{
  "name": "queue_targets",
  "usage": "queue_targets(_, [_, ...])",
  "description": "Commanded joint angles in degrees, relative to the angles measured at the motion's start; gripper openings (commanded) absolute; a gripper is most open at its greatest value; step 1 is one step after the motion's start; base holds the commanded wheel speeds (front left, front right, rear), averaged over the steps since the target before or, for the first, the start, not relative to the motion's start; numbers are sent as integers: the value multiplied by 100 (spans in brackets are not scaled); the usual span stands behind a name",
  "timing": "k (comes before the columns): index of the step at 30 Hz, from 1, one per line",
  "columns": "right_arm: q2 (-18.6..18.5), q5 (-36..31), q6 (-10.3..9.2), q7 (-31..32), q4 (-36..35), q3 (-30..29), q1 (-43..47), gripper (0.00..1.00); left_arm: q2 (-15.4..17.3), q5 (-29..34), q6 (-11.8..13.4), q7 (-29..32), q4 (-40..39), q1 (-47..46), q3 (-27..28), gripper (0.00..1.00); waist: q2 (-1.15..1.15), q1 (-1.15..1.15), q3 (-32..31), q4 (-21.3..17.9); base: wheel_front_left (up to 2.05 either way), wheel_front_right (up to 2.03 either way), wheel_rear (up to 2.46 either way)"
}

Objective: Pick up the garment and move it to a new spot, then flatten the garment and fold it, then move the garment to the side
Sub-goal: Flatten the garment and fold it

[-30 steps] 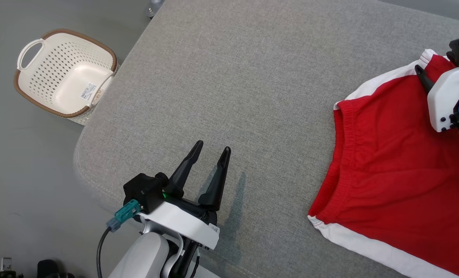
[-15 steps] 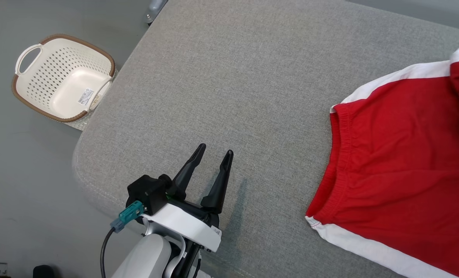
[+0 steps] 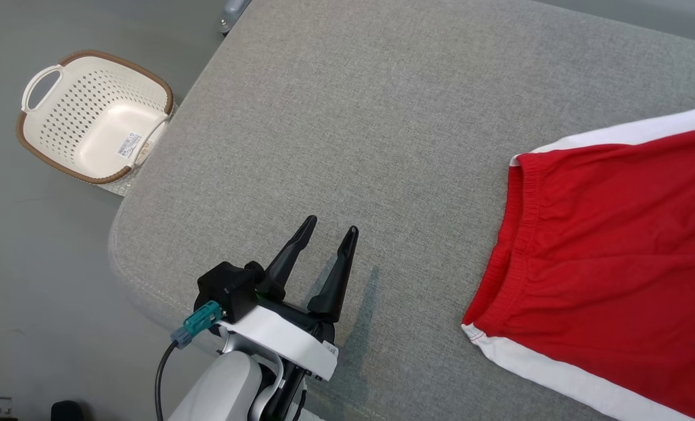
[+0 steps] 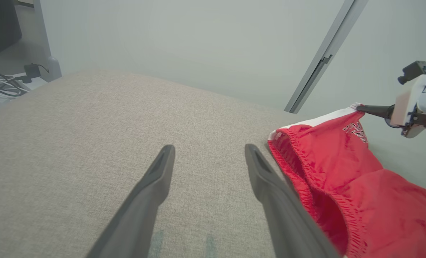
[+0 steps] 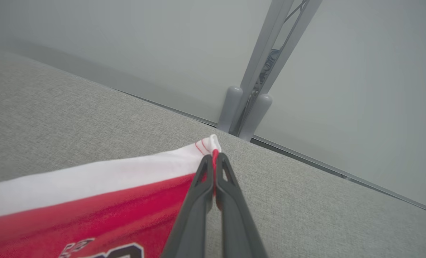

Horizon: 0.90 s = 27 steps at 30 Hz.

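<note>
Right fingers (image 5: 202, 186): clamped on garment (image 5: 91, 200) corner. Left fingers (image 3: 289, 257): apart, empty, over bench (image 3: 382, 117). Step: my flattening, corner drawn outward. Next, I judge: lay corner down, let go.

1 red-and-white garment (image 3: 604, 263) on grey fabric surface (image 3: 353, 117)
</note>
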Motion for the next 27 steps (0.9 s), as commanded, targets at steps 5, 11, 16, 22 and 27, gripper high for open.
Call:
queue_targets(5, [150, -672, -3, -167, -2, -849, 230, 100, 23, -2, -13, -23, 53, -43, 9, 100, 0, 0, -52, -22, 0, 0, 0])
queue_targets(11, [317, -1582, -2, -135, -3, -1692, 359, 100, 24, 144, -32, -23, 137, 18, 87, 100, 0, 0, -279, -276, 0, 0, 0])
queue_targets(16, [652, -2226, -2, -283, -1, -2357, 509, 100, 26, 293, -46, -24, 188, 78, 220, 100, 0, 0, -617, -638, 0, 0, 0])
queue_targets(22, [1089, -2550, -2, -736, -1, -2886, 695, 100, 25, 444, -55, -23, 231, 199, 393, 100, 0, 0, -1002, -1060, 0, 0, 0])
queue_targets(27, [1493, -2653, -2, -1315, -150, -3107, 1043, 100, 25, 577, -55, -23, 246, 377, 602, 100, 0, 0, -1345, -1486, 0, 0, 0])
